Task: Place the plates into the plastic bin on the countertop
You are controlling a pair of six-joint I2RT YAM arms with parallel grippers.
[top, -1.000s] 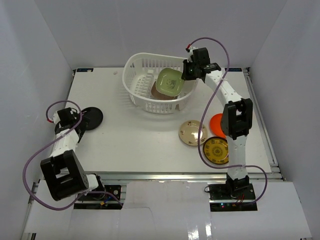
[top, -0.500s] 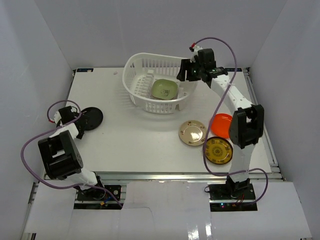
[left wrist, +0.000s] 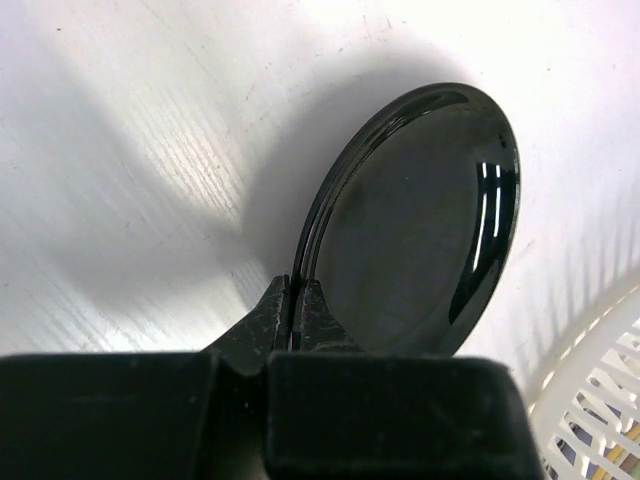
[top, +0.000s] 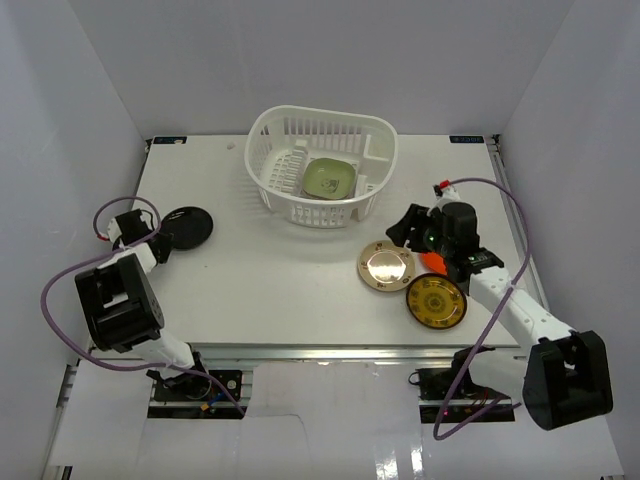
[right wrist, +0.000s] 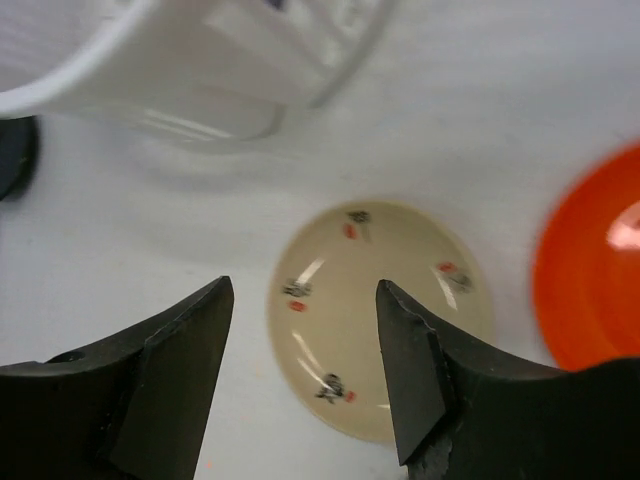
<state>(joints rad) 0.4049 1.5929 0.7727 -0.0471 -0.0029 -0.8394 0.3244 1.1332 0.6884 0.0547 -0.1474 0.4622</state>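
Broadly, the white table fills the scene, and the plastic bin stands on its far half, near the middle, with its slotted walls upright. A green plate, squarish with rounded corners, lies inside the bin towards its right side.

The other four plates are outside the bin. A black plate is at the left side of the table, well apart from the bin. A cream plate with small red and dark marks lies flat on the table in front of the bin's right corner. A yellow plate lies just beside the cream one, nearer the front edge. An orange plate sits to the right of the cream plate; in the overhead view the right arm covers most of it.

The left hand is clenched on the rim of the black plate, its two fingers pinched together over the near edge, and the plate stands tilted from that edge with its shadow on the table beneath it.

The right hand hangs over the far-right edge of the cream plate with its fingers spread apart, grasping nothing
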